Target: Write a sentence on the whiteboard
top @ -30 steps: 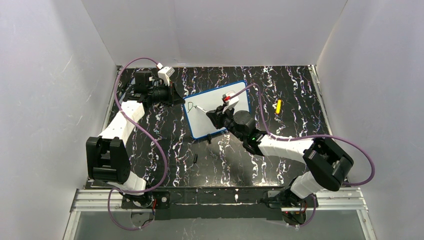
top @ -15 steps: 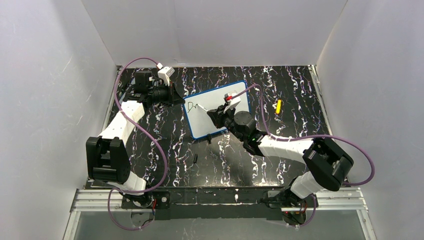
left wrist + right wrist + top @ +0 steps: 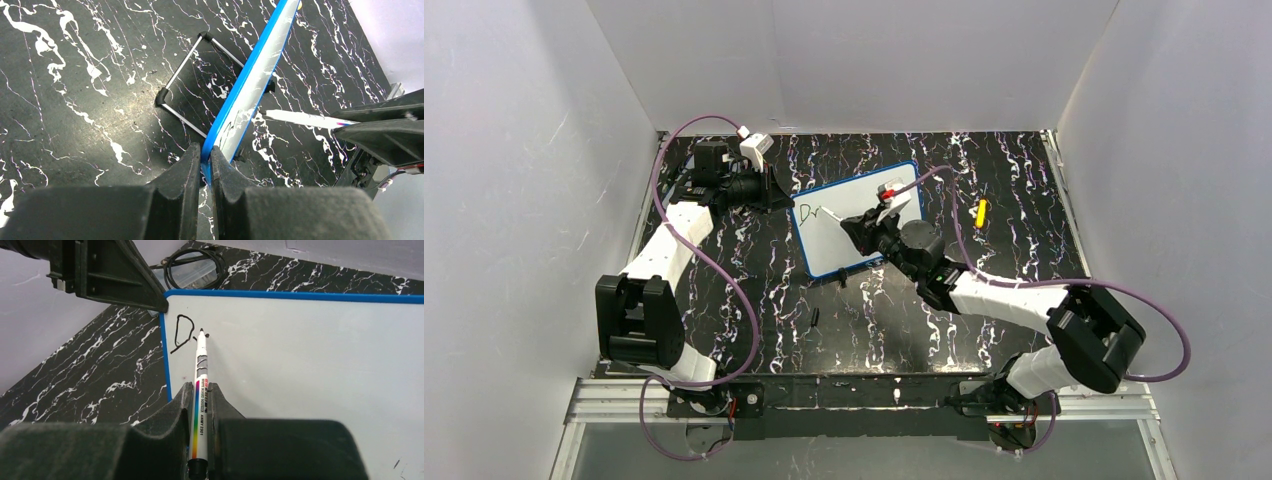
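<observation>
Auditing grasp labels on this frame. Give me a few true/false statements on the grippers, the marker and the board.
1. The right gripper is shut on a white marker. True.
2. The left gripper pinches the blue rim of the whiteboard. True.
3. The marker tip hangs over the table, off the whiteboard. False: the tip is at the board's face, just right of the first letter.
4. The whiteboard carries a full sentence. False: only that one looped letter and a small mark beside it show.
5. The yellow object lies on the whiteboard. False: it lies on the table, to the right of the board and apart from it.
</observation>
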Controlling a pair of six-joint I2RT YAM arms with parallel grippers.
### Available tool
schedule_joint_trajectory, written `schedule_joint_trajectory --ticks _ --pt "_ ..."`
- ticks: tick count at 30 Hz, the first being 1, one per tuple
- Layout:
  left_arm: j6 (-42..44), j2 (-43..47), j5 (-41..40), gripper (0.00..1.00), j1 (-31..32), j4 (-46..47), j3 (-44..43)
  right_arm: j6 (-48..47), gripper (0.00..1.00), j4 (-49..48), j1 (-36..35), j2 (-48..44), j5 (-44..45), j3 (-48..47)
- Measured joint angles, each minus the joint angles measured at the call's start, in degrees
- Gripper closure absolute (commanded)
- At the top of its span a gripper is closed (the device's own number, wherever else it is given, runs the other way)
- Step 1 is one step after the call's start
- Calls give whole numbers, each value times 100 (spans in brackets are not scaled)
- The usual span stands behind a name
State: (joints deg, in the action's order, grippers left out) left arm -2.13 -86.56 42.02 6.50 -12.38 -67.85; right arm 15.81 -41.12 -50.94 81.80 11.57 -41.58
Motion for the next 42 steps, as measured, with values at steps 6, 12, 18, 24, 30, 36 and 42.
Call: schedule_joint_trajectory --ticks 6,12,18,24,30,36,42 --pt "0 2 0 100 0 -2 0 -57 99 31 83 -127 -127 13" --pt "0 2 2 100 0 -2 0 -59 99 20 111 0 -219 13" --pt "0 2 0 100 0 -2 0 -59 99 26 129 151 -245 13" --pt "2 2 -9 100 0 -2 0 -57 99 13 142 197 -247 13" --pt "2 2 -7 100 0 -2 2 -35 99 -59 142 173 -164 105" --pt "0 2 -9 100 0 -2 2 -13 99 -70 142 101 -70 219" --pt "2 2 -7 100 0 -2 2 -15 99 -79 144 101 -68 219"
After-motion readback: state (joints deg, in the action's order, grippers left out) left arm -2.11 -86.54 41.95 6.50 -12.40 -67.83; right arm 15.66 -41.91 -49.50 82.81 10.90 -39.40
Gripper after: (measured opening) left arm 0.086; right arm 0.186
